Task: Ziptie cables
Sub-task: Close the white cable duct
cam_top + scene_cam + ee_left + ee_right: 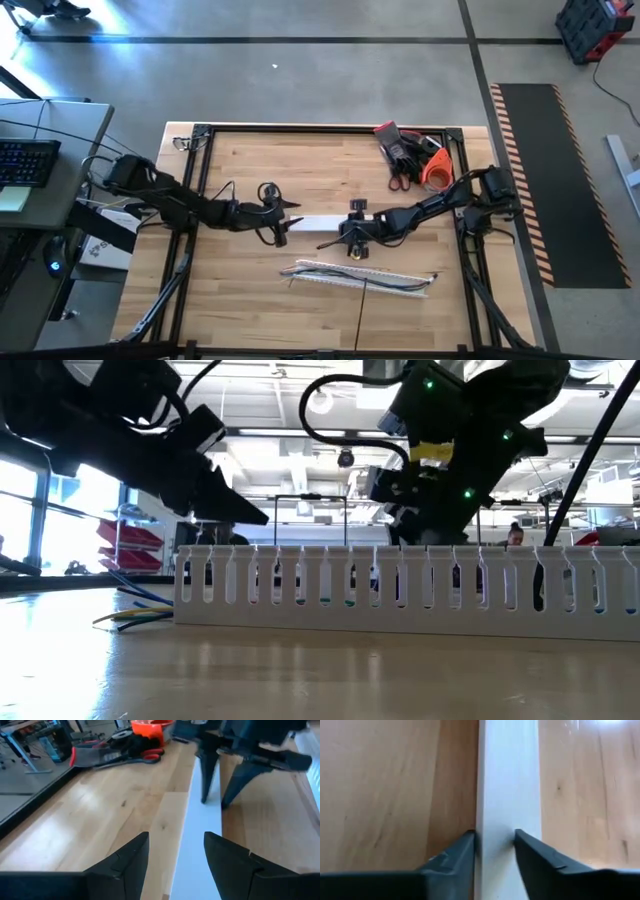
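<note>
High view, left to right: the left arm reaches in from the left edge, and its left tool (283, 222) sits at centre frame over the left end of a flat white strip (318, 224) lying on the wooden surface (250, 170). In the left wrist view its fingers (125, 860) stand apart over the strip, closed on nothing. The right tool (354, 234) sits just right of centre, at the strip's right end; in the right wrist view its fingers (455, 855) stand apart on either side of the strip, close against its edges. Below them, in the lower middle, lie the cables (330, 270) beside a slotted white channel (375, 278), well apart from both tools. At the upper right sits a red, black and orange heap of tools (410, 155).
</note>
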`<action>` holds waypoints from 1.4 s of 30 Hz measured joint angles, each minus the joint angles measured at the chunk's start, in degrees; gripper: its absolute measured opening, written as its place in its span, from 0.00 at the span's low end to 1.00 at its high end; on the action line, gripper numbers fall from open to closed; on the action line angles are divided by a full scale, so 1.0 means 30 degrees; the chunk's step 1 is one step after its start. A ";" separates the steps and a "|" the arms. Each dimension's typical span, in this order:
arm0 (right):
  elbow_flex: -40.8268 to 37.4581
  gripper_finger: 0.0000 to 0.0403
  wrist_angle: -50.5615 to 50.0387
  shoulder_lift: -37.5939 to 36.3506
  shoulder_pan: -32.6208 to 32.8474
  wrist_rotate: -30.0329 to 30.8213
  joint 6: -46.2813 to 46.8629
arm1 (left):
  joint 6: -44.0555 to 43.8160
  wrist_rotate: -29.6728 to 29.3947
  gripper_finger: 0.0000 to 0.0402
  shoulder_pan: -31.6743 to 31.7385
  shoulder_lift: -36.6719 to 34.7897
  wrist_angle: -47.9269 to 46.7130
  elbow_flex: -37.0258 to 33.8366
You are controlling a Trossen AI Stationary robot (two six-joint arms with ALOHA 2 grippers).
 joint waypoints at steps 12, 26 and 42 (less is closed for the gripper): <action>-0.1668 0.66 0.3299 -0.1968 -0.2540 -0.5320 -0.0277 | -0.1163 0.0062 0.43 -0.0066 0.0785 0.0113 -0.0015; -0.6697 0.66 1.3126 -0.0691 -0.3652 -0.7372 0.0440 | -0.1367 0.0117 0.43 -0.0066 0.0785 0.0258 -0.0007; -0.6715 0.67 1.4088 -0.0389 -0.3488 -0.6468 -0.0316 | -0.2164 0.0672 0.43 -0.0067 0.0785 0.0161 0.0000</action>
